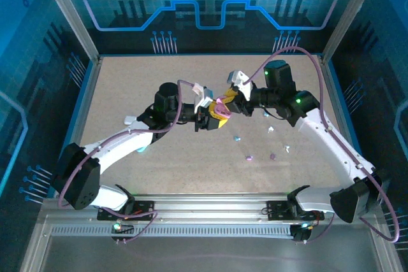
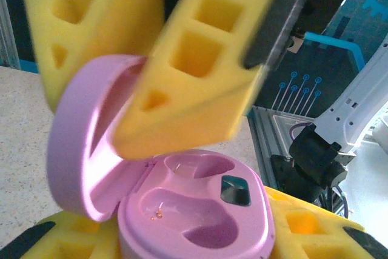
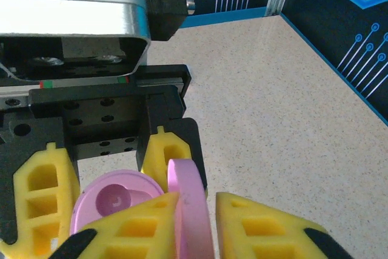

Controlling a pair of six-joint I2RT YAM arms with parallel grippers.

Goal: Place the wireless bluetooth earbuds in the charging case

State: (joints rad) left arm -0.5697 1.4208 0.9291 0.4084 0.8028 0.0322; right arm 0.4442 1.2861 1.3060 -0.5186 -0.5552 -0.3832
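Left tool (image 2: pixel 188 241) grips the case (image 2: pixel 200 210) base mid-air. Lid (image 2: pixel 79 150) is up, both wells empty. Right tool (image 3: pixel 195 225) straddles the lid, jaws slack, gap on one side. Earbuds (image 1: pixel 250 157) lie on the tabletop (image 1: pixel 127 87), well apart. We pull right straight off the lid without knocking it shut and keep left level.

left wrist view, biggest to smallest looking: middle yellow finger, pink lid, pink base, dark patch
1. middle yellow finger; nearness inflates it
2. pink lid, pink base: look alike
3. dark patch
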